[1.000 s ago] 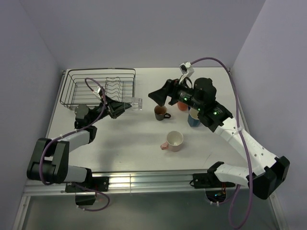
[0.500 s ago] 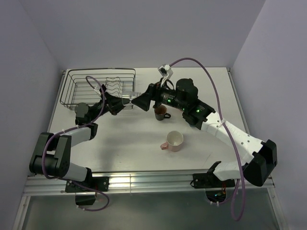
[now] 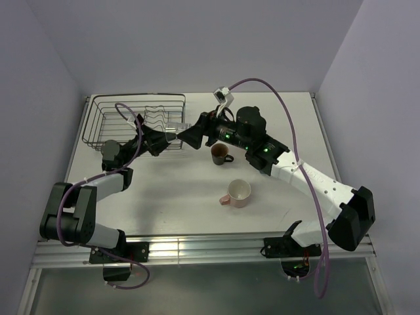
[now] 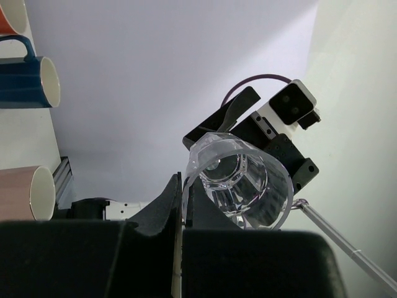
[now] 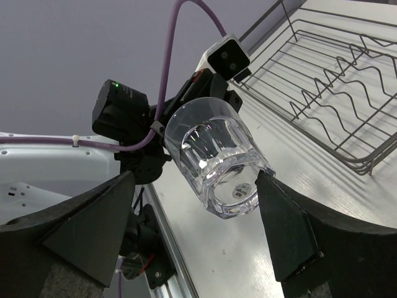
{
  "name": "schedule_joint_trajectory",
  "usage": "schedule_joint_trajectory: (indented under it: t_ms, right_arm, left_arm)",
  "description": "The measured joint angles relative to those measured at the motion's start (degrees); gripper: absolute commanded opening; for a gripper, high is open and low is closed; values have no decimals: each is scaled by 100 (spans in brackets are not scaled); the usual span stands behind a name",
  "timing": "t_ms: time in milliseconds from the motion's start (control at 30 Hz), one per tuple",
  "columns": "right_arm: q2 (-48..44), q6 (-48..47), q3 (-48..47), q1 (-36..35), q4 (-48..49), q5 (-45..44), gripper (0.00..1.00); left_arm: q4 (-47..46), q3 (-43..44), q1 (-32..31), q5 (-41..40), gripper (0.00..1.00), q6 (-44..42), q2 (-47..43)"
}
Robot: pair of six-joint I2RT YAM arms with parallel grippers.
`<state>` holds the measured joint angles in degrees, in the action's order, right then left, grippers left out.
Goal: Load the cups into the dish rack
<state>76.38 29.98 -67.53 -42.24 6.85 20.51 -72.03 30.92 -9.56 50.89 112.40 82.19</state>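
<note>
Left claw (image 3: 167,134) is clamped on the rim end of the clear tumbler (image 5: 217,158), holding it off the desk (image 3: 184,190) on its side, base pointing at the right claw (image 5: 195,175). Right claw is wide, facing the left one head-on, one finger (image 5: 87,230) on each side of the tumbler's base. There is a clear gap on the left side only, no sure contact visible. So the tumbler sits between the two claws, gripped by the left only.

The dish rack (image 3: 108,121) is just beside the claws, on the far side of the left claw, dividers at its nearest end. Can't tell if the tumbler is over the rack edge or short of it.

Brown mug (image 3: 220,153) is upright on the desk close behind the right claw, by its arm. Pink mug (image 3: 237,192) is further back from that claw, toward the near edge. Blue mug (image 4: 28,81) and orange mug (image 4: 12,15) show only in the left wrist view, beyond the right claw. All four are well apart from the rack.
</note>
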Motion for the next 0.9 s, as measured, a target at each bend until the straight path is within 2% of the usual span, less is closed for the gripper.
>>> schedule_joint_trajectory:
  t_ms: [500,900]
  right_arm:
    - [-136,-269,2,-44,-238,-734,88]
    - [210,-120,0,-44,122,-190,88]
  left_arm:
    - [-46,-2,76,31,0,7,-179]
    - [-57,-2,76,81,0,127,-273]
